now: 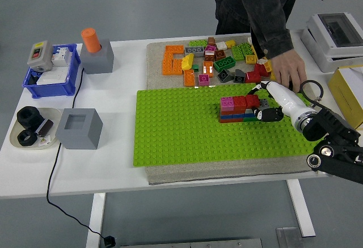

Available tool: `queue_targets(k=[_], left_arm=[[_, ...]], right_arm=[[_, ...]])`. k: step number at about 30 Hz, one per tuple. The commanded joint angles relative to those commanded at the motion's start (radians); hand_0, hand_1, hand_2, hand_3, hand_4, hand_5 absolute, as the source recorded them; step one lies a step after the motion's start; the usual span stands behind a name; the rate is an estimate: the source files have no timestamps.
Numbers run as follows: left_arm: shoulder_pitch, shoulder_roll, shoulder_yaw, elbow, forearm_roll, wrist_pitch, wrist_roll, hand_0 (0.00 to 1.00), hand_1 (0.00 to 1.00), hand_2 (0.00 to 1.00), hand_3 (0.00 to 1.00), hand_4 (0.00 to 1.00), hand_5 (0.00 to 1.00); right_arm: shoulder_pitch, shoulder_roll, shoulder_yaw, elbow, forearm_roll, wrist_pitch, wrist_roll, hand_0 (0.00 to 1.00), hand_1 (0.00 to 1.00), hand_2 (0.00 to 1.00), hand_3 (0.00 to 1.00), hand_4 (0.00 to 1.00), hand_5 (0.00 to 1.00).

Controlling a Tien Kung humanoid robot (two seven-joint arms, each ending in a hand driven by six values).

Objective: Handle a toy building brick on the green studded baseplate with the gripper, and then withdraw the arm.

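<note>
Our white-shelled right hand (pixel 266 109) curls its dark fingers (pixel 271 113) against the stacked red, pink and blue toy brick block (pixel 238 108), which sits on the bright green studded baseplate (pixel 176 129). A person's hand (pixel 289 71) rests among loose bricks (pixel 218 61) beyond.

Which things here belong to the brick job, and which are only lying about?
Belong to the job:
- green baseplate
- stacked bricks
- right hand, at the stack's right end
- loose bricks, where the person's hand reaches

Only lying about:
- blue bin
- orange cylinder on a grey block
- hollow grey block
- white box
</note>
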Motion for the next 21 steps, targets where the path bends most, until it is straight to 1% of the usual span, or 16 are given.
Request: queue_targets(k=[6,7,13,14,19,20,21], left_arm=[[0.000,0.001,-0.001,0.001,0.001,-0.001,-0.004,0.772,0.727,0.703,0.818,0.822,0.542],[0.000,0.001,-0.001,0.001,0.001,-0.001,-0.004,0.771,0.722,0.699,0.813,0.821,0.543],[0.001,0.001,-0.001,0.001,0.002,-0.003,-0.006,0.771,0.721,0.697,0.811,0.821,0.544],[0.001,0.001,-0.001,0.001,0.002,-0.003,-0.006,0.771,0.721,0.697,0.811,0.821,0.544],[-0.001,0.002,0.001,0.002,0.001,-0.004,-0.011,0.769,0.717,0.690,0.805,0.819,0.543],[-0.002,0.002,0.002,0.002,0.000,-0.004,-0.012,0.769,0.717,0.690,0.805,0.819,0.543],[-0.002,0.002,0.002,0.002,0.000,-0.005,-0.013,0.769,0.717,0.690,0.805,0.819,0.543]], right_arm=[[0.000,0.000,-0.003,-0.001,0.002,0.002,0.001,0.799,0.941,0.942,0.663,0.529,0.015],[0.000,0.001,-0.003,-0.001,0.003,0.002,0.001,0.803,0.947,0.961,0.673,0.555,0.039],[0.001,0.001,-0.007,-0.001,0.005,0.004,0.001,0.803,0.947,0.961,0.673,0.555,0.039],[0.001,0.001,-0.007,-0.001,0.005,0.004,0.001,0.806,0.950,0.969,0.687,0.586,0.047],[0.002,0.002,-0.007,-0.003,0.007,0.005,0.001,0.806,0.950,0.969,0.687,0.586,0.047],[0.002,0.002,-0.007,-0.003,0.007,0.005,0.001,0.809,0.955,0.977,0.710,0.611,0.043],[0.002,0.002,-0.006,-0.003,0.007,0.005,0.001,0.809,0.955,0.977,0.710,0.611,0.043]])
